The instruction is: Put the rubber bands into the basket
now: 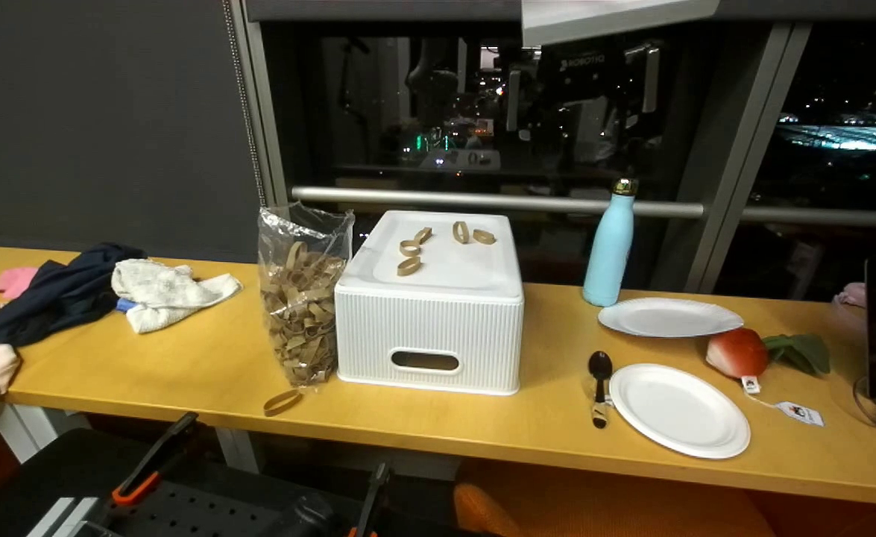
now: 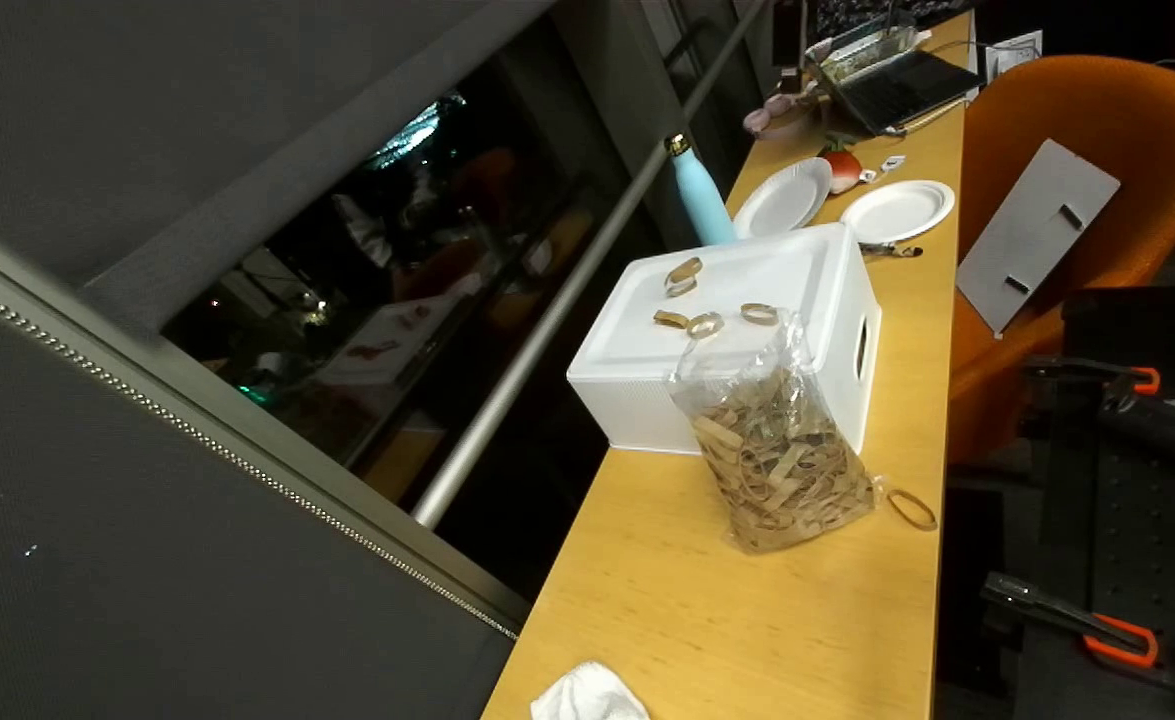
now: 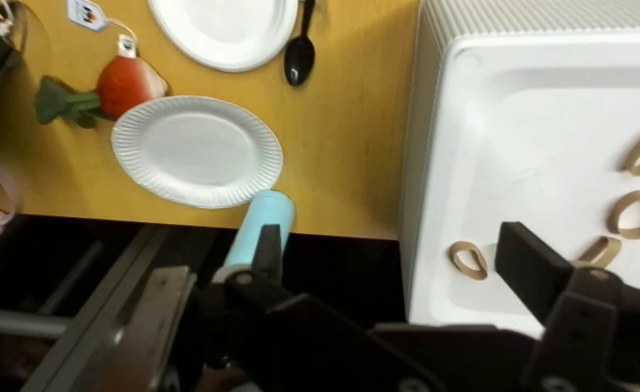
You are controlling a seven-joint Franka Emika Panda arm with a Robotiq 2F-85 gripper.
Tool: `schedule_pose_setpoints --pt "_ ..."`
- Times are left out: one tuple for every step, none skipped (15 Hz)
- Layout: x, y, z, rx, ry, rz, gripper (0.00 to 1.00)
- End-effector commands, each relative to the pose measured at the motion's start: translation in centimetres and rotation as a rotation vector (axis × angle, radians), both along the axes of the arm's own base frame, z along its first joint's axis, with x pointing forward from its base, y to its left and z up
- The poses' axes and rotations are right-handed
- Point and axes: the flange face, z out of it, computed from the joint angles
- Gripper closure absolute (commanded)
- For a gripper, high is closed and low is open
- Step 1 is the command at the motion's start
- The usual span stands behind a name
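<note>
Hanging with its jaws spread wide, the gripper (image 3: 389,242) is nearest in the wrist view, one finger (image 3: 532,269) overlapping the box (image 3: 516,185). In both exterior views, a loose band (image 1: 284,408) lies by the front edge of the table (image 1: 184,373); the spoon (image 1: 600,367) and a plate (image 1: 680,410) rest toward that edge. Behind the loose band stands the clear bag (image 1: 318,237), roughly upright, just beside the box and packed with bands (image 1: 307,328). Five more bands (image 1: 484,237) lie on top of the box. Farther back are a second plate (image 1: 665,318) and the bottle (image 1: 607,261), before the rail (image 1: 467,197).
</note>
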Motion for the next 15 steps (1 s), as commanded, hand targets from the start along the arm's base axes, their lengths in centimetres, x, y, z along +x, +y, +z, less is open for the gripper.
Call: schedule_pose_setpoints --pt "5.5 1.0 -0.4 0.069 0.060 0.067 0.00" --pt "6.7 1.7 -0.5 0.075 0.076 0.083 0.00" --pt "7.9 2.3 -0.5 0.080 0.087 0.111 0.00" --pt "8.9 2.8 -0.4 0.084 0.101 0.127 0.00" --pt "9.9 3.2 -0.5 0.086 0.109 0.147 0.00" --pt "10.8 3.4 -0.7 0.091 0.116 0.179 0.00" --pt "11.7 3.5 -1.0 0.093 0.133 0.193 0.00" --pt "12.5 3.7 -1.6 0.096 0.153 0.204 0.00" --pt "13.3 3.8 -2.3 0.095 0.174 0.212 0.00" --pt "14.0 3.9 -3.1 0.093 0.193 0.215 0.00" --pt "14.6 4.1 -3.9 0.095 0.210 0.214 0.00" --pt "15.2 4.4 -4.7 0.093 0.219 0.218 0.00" --pt "15.8 4.7 -5.3 0.084 0.225 0.224 0.00" --pt "16.5 5.1 -5.9 0.072 0.230 0.232 0.00" --pt "17.1 5.4 -6.6 0.066 0.241 0.236 0.00"
